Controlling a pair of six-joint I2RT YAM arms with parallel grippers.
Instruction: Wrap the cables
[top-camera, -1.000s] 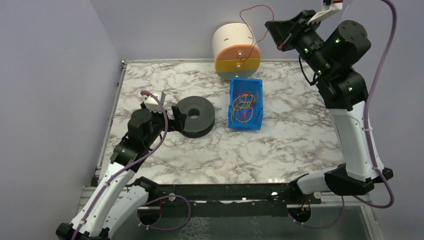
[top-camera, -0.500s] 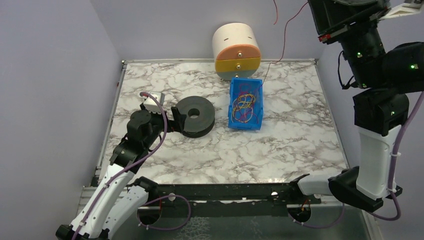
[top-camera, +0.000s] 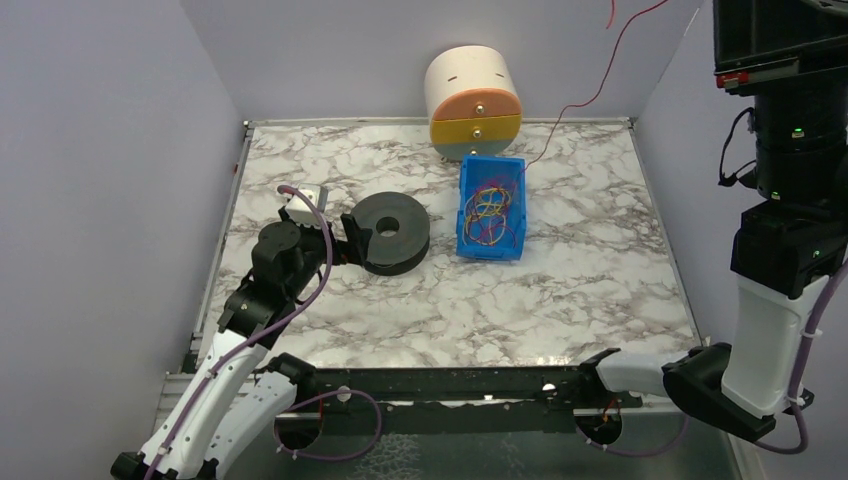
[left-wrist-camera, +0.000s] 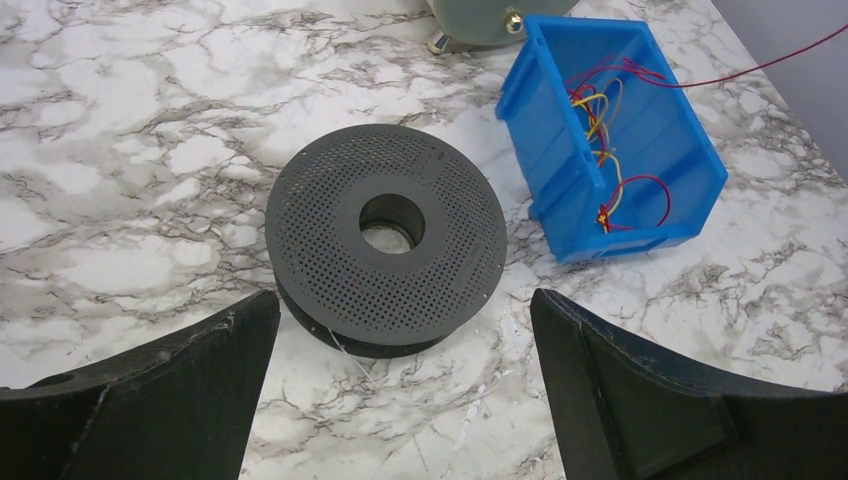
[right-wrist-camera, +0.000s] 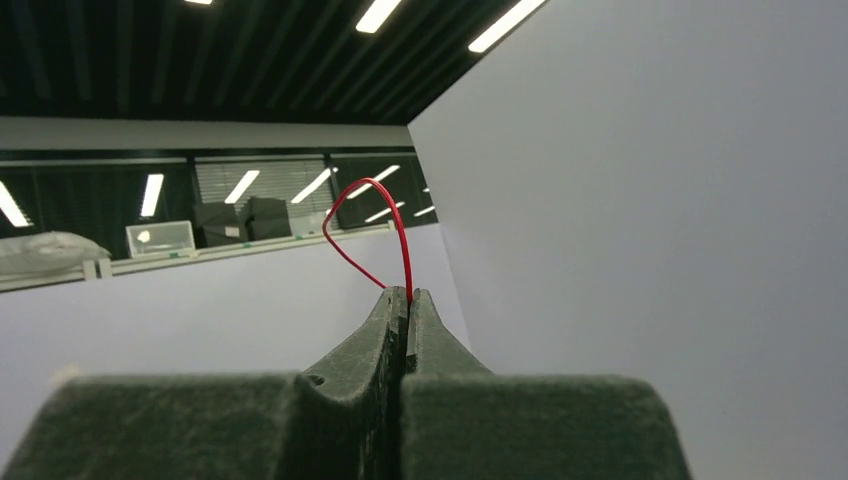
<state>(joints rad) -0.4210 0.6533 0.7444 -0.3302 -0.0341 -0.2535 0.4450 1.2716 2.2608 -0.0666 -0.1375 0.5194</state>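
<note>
Two grippers split this work. I am drawing a strand up out of the blue bin (top-camera: 464, 212), far below my right gripper (right-wrist-camera: 407, 298). Next, I judge, it must come down to the black spool (left-wrist-camera: 340, 260), which lies just ahead of my left gripper (left-wrist-camera: 405, 315), its fingers spread wide and empty. My right fingers are clamped tight on the red wire (right-wrist-camera: 402, 245).

Thin red cable (top-camera: 592, 95) (thread-like, gently curved) from blue bin (top-camera: 464, 215) up into pinching right claw (right-wrist-camera: 407, 300).

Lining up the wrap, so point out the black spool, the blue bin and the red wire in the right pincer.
black spool (left-wrist-camera: 320, 220), left wrist view, perforated top flange.
blue bin (left-wrist-camera: 665, 140), left wrist view, bare inside wall.
red wire (right-wrist-camera: 404, 260), right wrist view, right side of its loop.
</note>
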